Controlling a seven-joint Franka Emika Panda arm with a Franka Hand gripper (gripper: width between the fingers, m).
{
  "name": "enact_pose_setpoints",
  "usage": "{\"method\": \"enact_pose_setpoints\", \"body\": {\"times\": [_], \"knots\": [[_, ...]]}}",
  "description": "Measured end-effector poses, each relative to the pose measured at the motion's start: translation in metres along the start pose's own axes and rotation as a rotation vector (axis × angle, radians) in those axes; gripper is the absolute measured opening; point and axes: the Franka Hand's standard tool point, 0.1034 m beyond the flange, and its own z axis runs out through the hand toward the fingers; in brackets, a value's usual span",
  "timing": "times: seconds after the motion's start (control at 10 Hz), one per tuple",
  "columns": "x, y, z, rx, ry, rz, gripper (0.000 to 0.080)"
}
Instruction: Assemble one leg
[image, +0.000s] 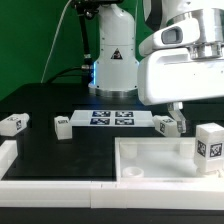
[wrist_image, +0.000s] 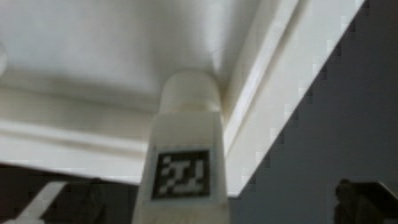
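Fingers (image: 176, 118) spread wide and empty above the white tray's (image: 150, 168) far rim, one leg (image: 209, 149) upright at the tray's corner on the exterior view's right, three legs (image: 61, 127) scattered on the black worktop (image: 60, 105) beside the marker board (image: 112, 119)

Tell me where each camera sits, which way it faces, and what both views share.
Exterior view: off the arm, level with the table, facing the marker board, loose legs and tabletop; the arm and its open hand fill the upper right.
Wrist view: on the wrist, looking down past the hand; dark fingertips show.
Shared: a tagged leg and the tabletop.
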Motion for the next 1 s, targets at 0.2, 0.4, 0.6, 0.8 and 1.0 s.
{"method": "enact_pose_setpoints", "body": {"times": [0.2, 0.4, 0.6, 0.8, 1.0], "knots": [[0.005, 0.006, -0.003, 0.026, -0.177, 0.007, 0.0649], [0.016, 0.017, -0.001, 0.032, -0.231, 0.018, 0.0649], [0.018, 0.02, 0.0, 0.032, -0.224, 0.018, 0.0649], [0.018, 0.022, 0.001, 0.033, -0.224, 0.011, 0.0649], [0.026, 0.034, 0.007, 0.033, -0.217, 0.012, 0.0649]]}}
